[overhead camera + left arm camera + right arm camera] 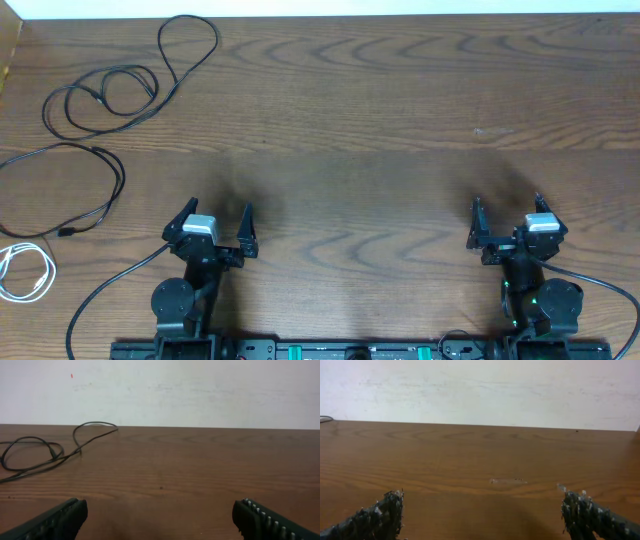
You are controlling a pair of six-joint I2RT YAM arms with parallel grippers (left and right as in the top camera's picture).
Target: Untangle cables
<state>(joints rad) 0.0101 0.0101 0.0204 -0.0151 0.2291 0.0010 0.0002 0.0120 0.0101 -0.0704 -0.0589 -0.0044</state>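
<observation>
Your left hand (218, 208) hovers low over the wooden surface (360, 120) with its two fingers spread wide and nothing between them. Your right hand (507, 203) matches it on the other side, fully spread and holding nothing.

All three cables lie off to the left of your left hand, none of them touching it. The looped black cable (150, 100) sits farthest out, well ahead and to the left, with one large loop near the far edge and a flatter oval coil beside it. The left wrist view picks it up ahead and to the left of the fingers. The second black cable (120, 180) curves nearer, just ahead and left of the left hand, and ends in a small plug close to the surface's left side. The short white cable (50, 275) is coiled at the left edge, level with the left arm and slightly behind its fingertips. The three cables lie close to one another.

Your right hand is well apart from every cable. Ahead of it there is only bare wood with a pale scuff (507, 481), and a white wall (480, 390) beyond.
</observation>
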